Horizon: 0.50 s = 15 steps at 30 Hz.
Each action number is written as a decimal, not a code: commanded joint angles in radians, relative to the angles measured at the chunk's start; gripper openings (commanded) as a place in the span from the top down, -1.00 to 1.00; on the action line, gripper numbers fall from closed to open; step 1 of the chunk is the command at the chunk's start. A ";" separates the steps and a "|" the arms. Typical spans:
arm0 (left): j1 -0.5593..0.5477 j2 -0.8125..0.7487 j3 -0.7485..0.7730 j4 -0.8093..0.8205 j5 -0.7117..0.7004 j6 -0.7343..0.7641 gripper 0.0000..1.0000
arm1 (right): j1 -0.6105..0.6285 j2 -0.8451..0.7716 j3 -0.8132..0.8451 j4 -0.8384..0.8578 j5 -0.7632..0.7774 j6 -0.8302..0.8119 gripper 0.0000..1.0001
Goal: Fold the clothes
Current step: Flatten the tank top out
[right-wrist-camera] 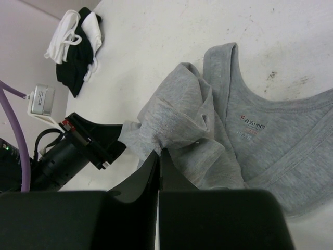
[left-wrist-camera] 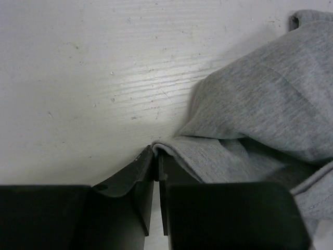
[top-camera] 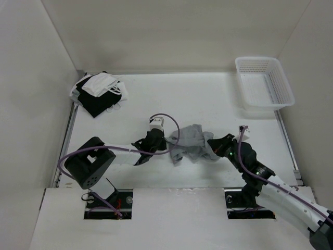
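Observation:
The clothes, a light grey sleeveless top (top-camera: pixel 190 141), lie bunched in the middle of the white table between my two arms. In the left wrist view the left gripper (left-wrist-camera: pixel 156 151) is shut on a folded edge of the grey top (left-wrist-camera: pixel 260 99), low over the table. The right gripper (right-wrist-camera: pixel 159 153) is shut on a gathered fold of the top (right-wrist-camera: pixel 250 130), whose scooped neck and printed label lie open to the right. From above, the left gripper (top-camera: pixel 166 141) holds the top's left side and the right gripper (top-camera: pixel 212 144) its right side. The left gripper (right-wrist-camera: pixel 115 145) also shows in the right wrist view.
A white plastic basket (top-camera: pixel 264 83) stands at the back right corner. A pile of black and white garments (top-camera: pixel 99 91) lies at the back left, and this pile (right-wrist-camera: pixel 75 47) shows in the right wrist view too. White walls enclose the table on three sides.

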 commanded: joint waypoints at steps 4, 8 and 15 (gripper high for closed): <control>0.101 -0.150 0.185 -0.097 -0.080 0.016 1.00 | -0.089 0.161 0.111 0.182 -0.075 -0.039 0.99; 0.218 -0.075 0.643 -0.270 -0.110 0.083 1.00 | -0.226 0.576 0.541 0.376 -0.159 -0.155 1.00; 0.347 -0.108 1.083 -0.447 -0.121 0.181 1.00 | -0.257 0.771 1.204 0.220 -0.265 -0.353 1.00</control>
